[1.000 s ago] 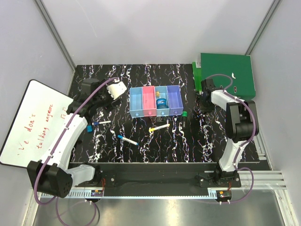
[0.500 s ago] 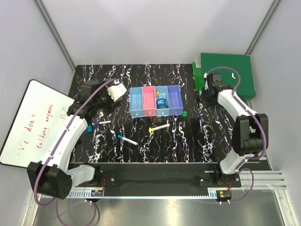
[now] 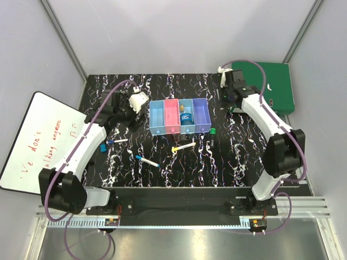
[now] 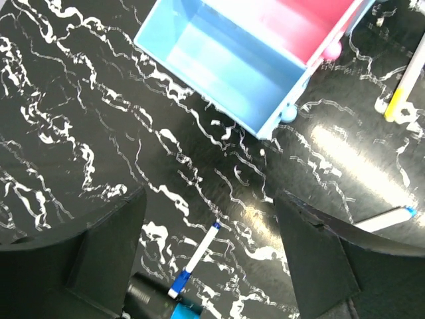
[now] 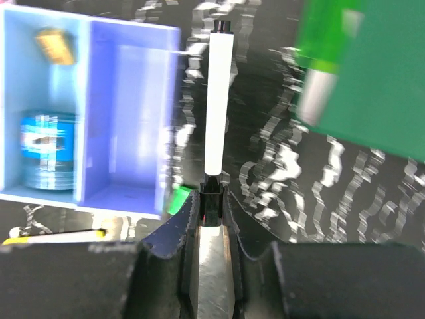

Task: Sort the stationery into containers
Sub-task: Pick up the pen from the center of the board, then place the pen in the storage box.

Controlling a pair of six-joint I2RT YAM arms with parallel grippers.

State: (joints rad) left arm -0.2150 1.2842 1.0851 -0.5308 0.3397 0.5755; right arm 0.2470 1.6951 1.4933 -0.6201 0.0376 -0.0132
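The row of four joined bins [image 3: 171, 118] holds a round blue object [image 3: 186, 118] and a tiny black-gold piece [image 3: 182, 107] in its third, light-blue bin. In front lie a yellow-and-white pen [image 3: 183, 146], a blue-capped white marker [image 3: 147, 161] and a green-capped dark marker [image 3: 213, 134]. My right claw [image 5: 211, 199] pinches a white stick [image 5: 216, 113] by its black end

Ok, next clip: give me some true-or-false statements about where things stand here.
1. The right jaws are shut on a slim white stick with black ends. True.
2. The left jaws hold a marker. False: they are open and empty above the black marbled table.
3. The round blue object lies in the purple plastic bin. False: it lies in the light blue bin beside it.
4. The yellow-and-white pen lies on the table, outside the bins. True.
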